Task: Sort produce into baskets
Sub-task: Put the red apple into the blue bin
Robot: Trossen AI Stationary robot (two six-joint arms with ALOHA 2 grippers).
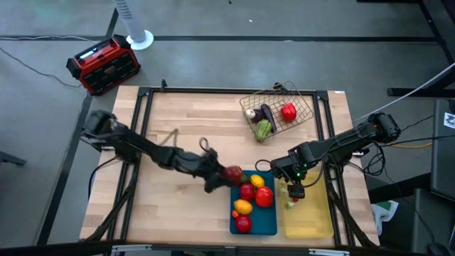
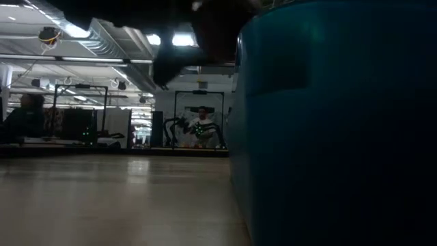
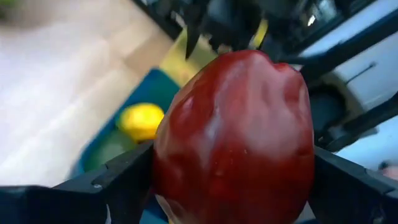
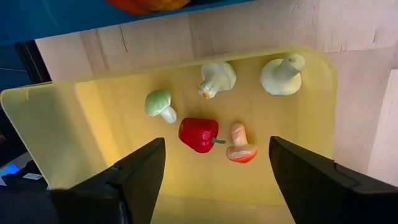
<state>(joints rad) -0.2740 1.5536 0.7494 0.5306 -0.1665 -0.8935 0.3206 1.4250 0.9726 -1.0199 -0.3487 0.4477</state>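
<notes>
A dark red fruit point(image 3: 239, 137) sits between the fingers of my left gripper point(image 1: 229, 173), over the far left corner of the blue tray point(image 1: 270, 222). That tray holds red, yellow and orange produce point(image 1: 245, 206). My right gripper point(image 4: 216, 149) stands open above the far end of the pale yellow tray point(image 4: 93, 124), where a small red pepper point(image 4: 198, 134), mushrooms and pale pieces lie. The wire-mesh basket point(image 1: 302, 107) at the far side holds a purple, a green, a red and a pale piece. My left gripper pinches the dark red fruit by two opposite sides point(image 3: 163, 168), one finger point(image 3: 118, 183) on each. The fingers reach nearly level from the table's left. The fruit point(image 1: 233, 173) hangs clear above the blue tray's far left corner.
The blue tray's wall point(image 2: 328, 123) fills the right of the low view. A red-and-black box point(image 1: 103, 64) stands on the floor beyond the table's far left corner. Bare wood point(image 1: 185, 121) lies between the left arm and the basket.
</notes>
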